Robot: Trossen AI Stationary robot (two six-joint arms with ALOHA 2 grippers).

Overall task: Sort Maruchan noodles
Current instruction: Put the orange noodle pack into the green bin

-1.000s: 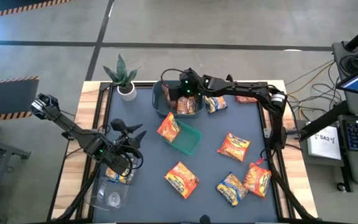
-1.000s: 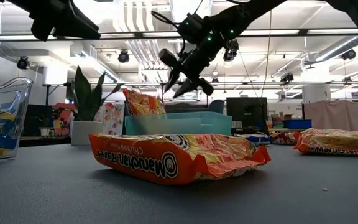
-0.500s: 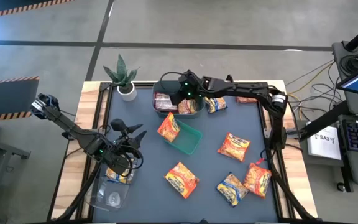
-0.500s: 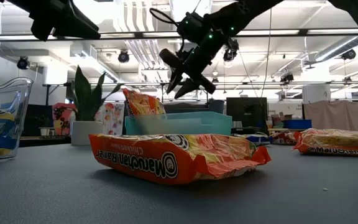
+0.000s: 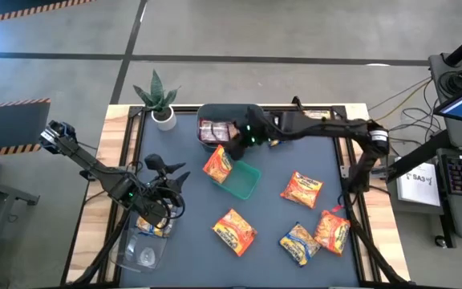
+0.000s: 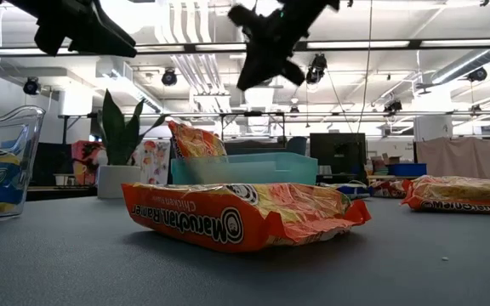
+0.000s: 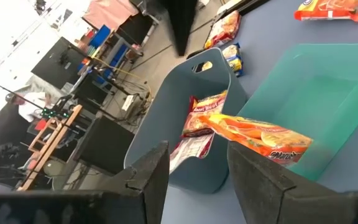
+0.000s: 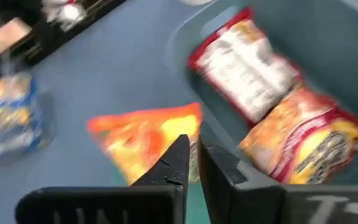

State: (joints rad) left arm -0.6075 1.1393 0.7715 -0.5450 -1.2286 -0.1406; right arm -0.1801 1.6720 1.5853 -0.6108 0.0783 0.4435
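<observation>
Several Maruchan noodles packets lie on the dark mat, among them orange ones (image 5: 301,187) (image 5: 233,230) (image 6: 245,217). One orange packet (image 5: 217,163) (image 7: 260,134) leans on the rim of the green tray (image 5: 247,183), its lower end inside. Two dark red packets (image 8: 247,62) (image 8: 303,149) lie in the grey-teal tub (image 5: 205,140). My right gripper (image 5: 235,147) (image 8: 192,146) hangs shut and empty above the tub's near edge, high over the table (image 6: 262,51). My left gripper (image 5: 169,170) (image 7: 197,149) waits open at the left, holding nothing.
A potted plant (image 5: 160,100) stands at the far left corner. A clear container (image 5: 144,241) with a yellow-blue packet (image 5: 152,225) sits under my left arm at the near left. More packets (image 5: 299,243) (image 5: 333,230) lie near the right front edge.
My right gripper has risen from over the tub and drawn back toward the table's near edge, rolling as it went, and its fingers have shut on nothing. The dark red packets stay in the tub.
</observation>
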